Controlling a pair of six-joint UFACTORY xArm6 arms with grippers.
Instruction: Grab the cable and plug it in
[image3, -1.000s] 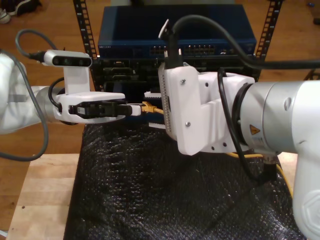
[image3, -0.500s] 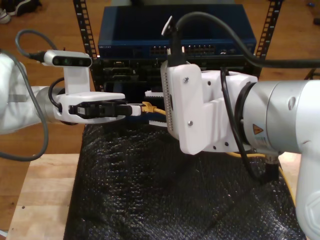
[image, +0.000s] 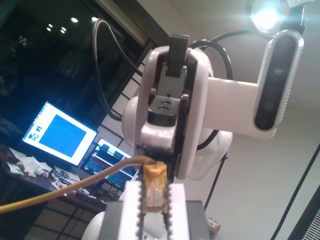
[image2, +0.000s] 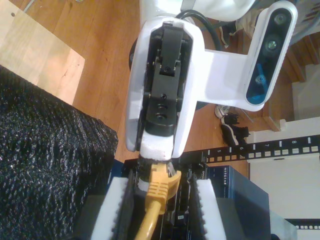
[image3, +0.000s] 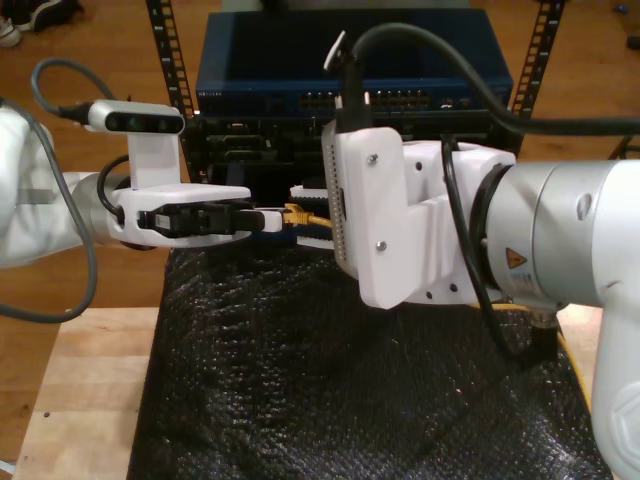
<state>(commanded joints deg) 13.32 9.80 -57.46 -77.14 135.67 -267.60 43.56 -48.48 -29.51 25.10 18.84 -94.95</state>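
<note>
Cable (image: 60, 192) is light and floppy, plug (image: 154, 194) likely brittle. My first tool (image3: 268, 218) pinches the plug; my second tool (image2: 160, 186) is wide around the boot (image2: 158, 197). Grip the boot, not the cord.

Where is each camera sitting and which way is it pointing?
Exterior view: off the arms, looking down at the black mat and rack; shows my first claw and my second claw.
First wrist view: on my first claw, facing my second claw.
Second wrist view: on my second claw, facing my first claw.
All share the cable.
</note>
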